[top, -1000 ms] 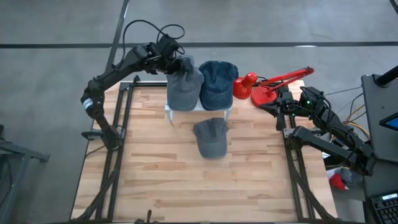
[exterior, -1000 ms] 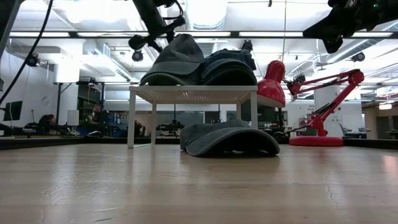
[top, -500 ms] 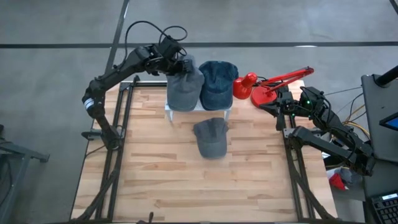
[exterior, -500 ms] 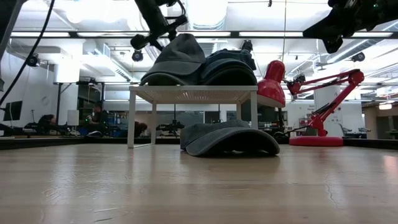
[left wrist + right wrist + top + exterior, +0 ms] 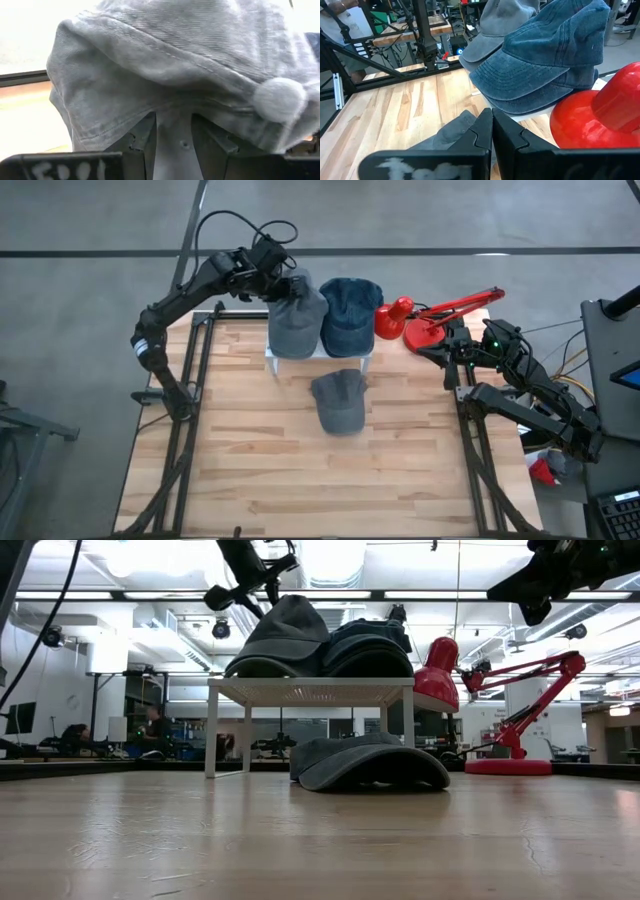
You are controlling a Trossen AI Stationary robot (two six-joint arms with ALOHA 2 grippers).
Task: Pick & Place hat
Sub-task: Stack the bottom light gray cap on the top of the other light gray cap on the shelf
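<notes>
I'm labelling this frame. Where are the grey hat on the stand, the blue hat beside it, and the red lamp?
grey hat (image 5: pixel 296 323), high view, on its crown.
blue hat (image 5: pixel 349 311), high view, on its crown.
red lamp (image 5: pixel 393 319), high view, on its shade.

A light wooden plank table (image 5: pixel 250 450) carries everything. At its far edge stands a small white stand (image 5: pixel 318 355), bearing a grey cap (image 5: pixel 296 325) on the left and a blue cap (image 5: pixel 350 305) on the right, touching. Just in front, a third grey cap (image 5: pixel 338 401) lies on the planks. A red desk lamp (image 5: pixel 432 320) stands at the far right corner.
</notes>
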